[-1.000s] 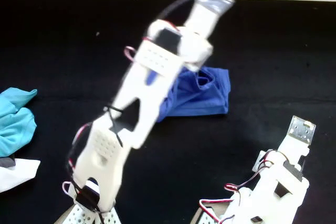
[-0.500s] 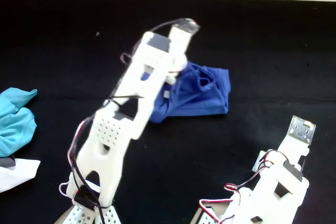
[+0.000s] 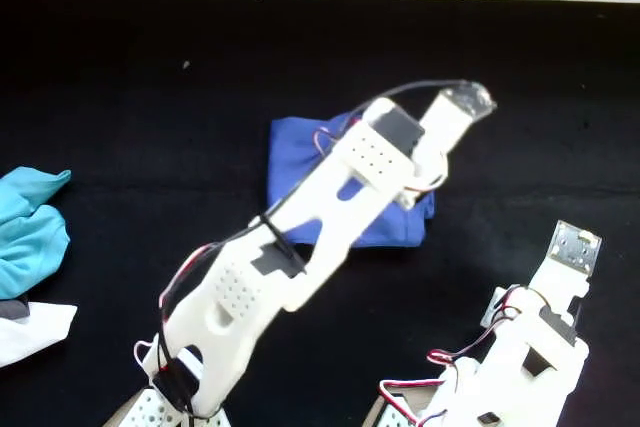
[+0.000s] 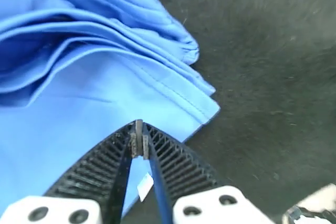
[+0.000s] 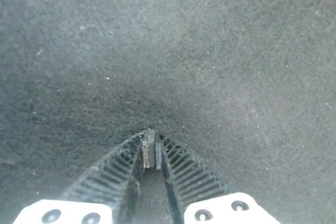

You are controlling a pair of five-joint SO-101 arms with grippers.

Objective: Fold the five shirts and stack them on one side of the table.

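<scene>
A blue shirt (image 3: pixel 300 152) lies roughly folded at the middle of the black table (image 3: pixel 150 67). My left arm stretches across it, and the left gripper (image 3: pixel 462 105) is over the shirt's right edge. In the left wrist view the left gripper (image 4: pixel 139 141) is shut, its tips just above the blue shirt (image 4: pixel 79 93) near a hemmed corner, and no cloth is visibly pinched. A teal shirt (image 3: pixel 30 227) is bunched at the left edge. My right gripper (image 3: pixel 570 245) rests near the front right, shut (image 5: pixel 150 153) over bare table.
A white cloth (image 3: pixel 35 332) lies at the front left below the teal shirt. A small white tag (image 4: pixel 145 186) shows under the left fingers. Bare black table runs along the back and to the right of the blue shirt.
My left arm has moved toward the front over the blue shirt, and a little to the right. The shirt now lies flatter, with its left part uncovered. The right arm has not moved.
</scene>
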